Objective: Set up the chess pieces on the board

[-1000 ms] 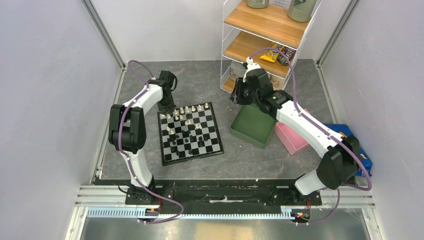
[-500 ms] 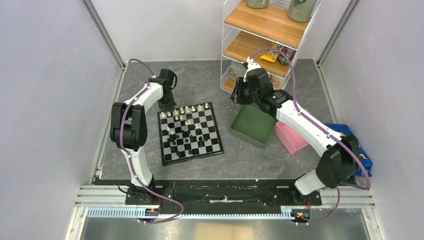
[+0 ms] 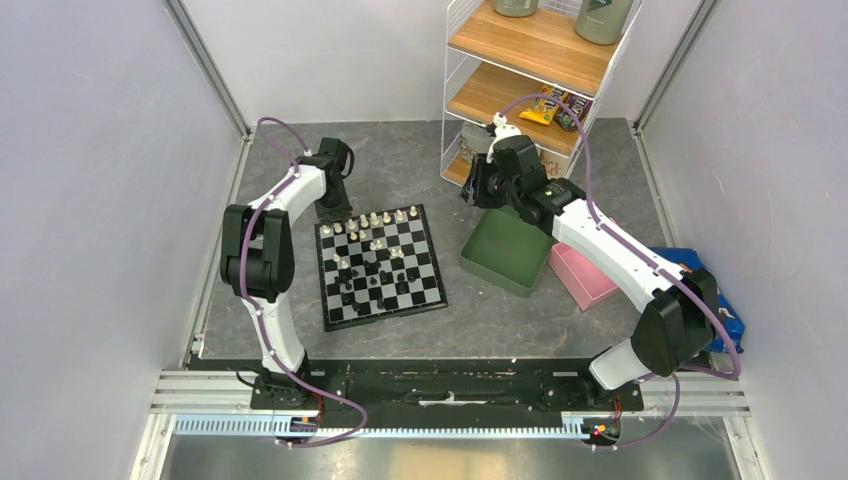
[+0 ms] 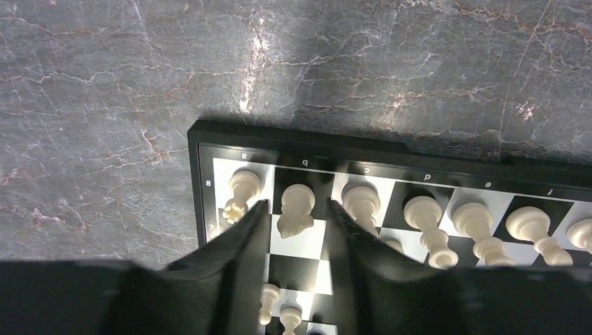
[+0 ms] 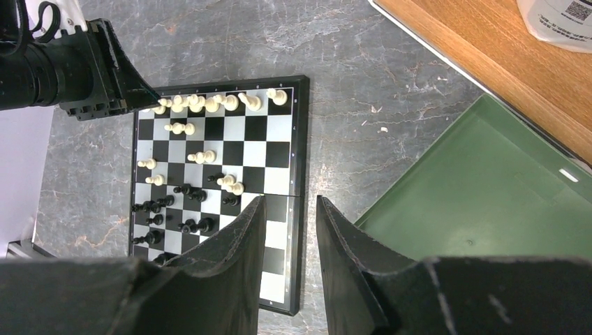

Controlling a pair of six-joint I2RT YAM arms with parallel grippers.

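Overhead and wrist cameras (closer) all see the board (image 3: 425,288)

We see the small black-and-white chequered chessboard (image 3: 381,267) on the grey marbled tabletop (image 3: 400,160), left of the green rectangular tray (image 3: 508,252). Cream-white chess pieces (image 3: 375,219) line the far row and a few more stand mid-board. Black chess pieces (image 3: 372,285) cluster in the near half, not in rows. The left gripper (image 3: 334,215) sits at the board's far-left corner; we can't read its jaws from here. The right gripper (image 3: 470,195) hangs over the green tray's far corner, beside the white wire rack with wooden shelves (image 3: 530,45). A pink tray (image 3: 580,275) lies just beside the green one.
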